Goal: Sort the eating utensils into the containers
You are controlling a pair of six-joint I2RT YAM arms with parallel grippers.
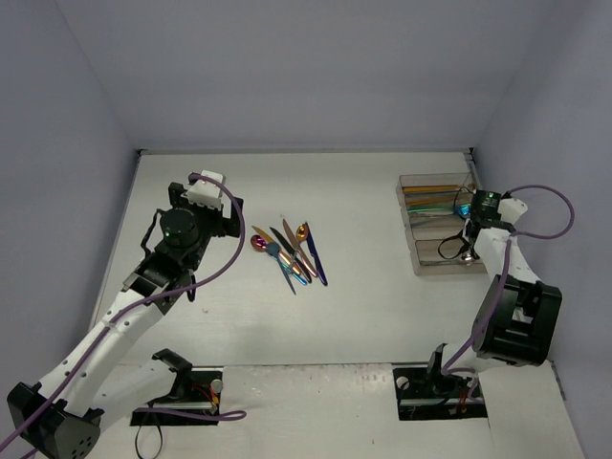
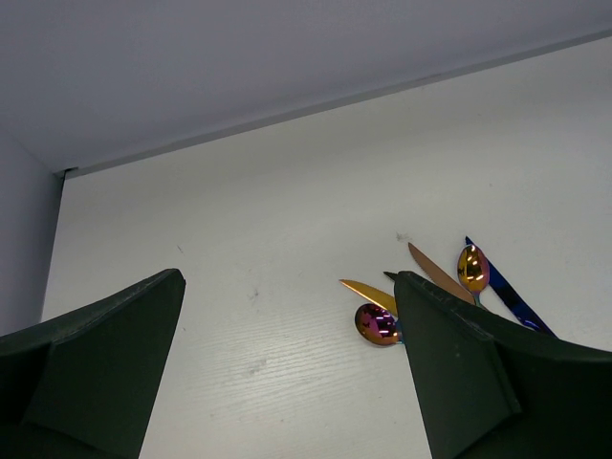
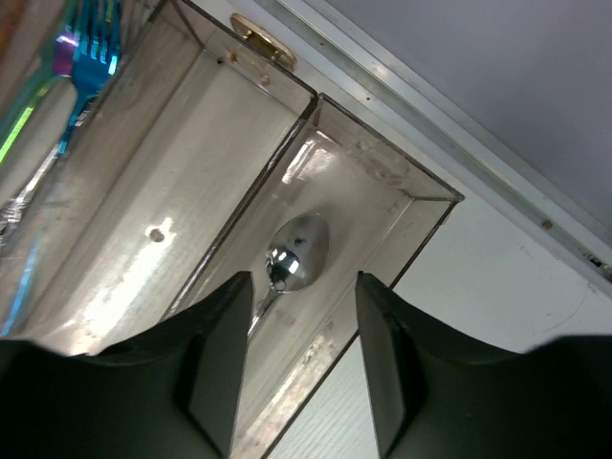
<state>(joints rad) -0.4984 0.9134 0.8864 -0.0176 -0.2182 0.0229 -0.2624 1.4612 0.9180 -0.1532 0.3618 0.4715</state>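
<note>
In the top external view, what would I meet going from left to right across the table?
First the left gripper, then the loose pile of eating utensils, then the row of clear containers.

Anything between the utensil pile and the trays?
No. Only bare table between the pile and the trays, seen in the top view.

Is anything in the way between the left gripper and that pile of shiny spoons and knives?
No, nothing visible. The left gripper hovers open, and only bare white table lies between it and the pile of utensils, which sits just to its right.
</note>
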